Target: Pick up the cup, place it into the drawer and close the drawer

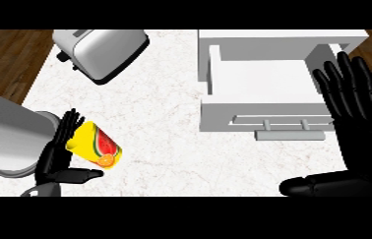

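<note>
Left hand was open beside the cup; drawer stood open.
Left fingers (64,130) and thumb stood open beside the cup (96,147) at eight o'clock; right hand (349,98), fingers straight and spread, stood over the drawer (265,116) at three o'clock.
</note>
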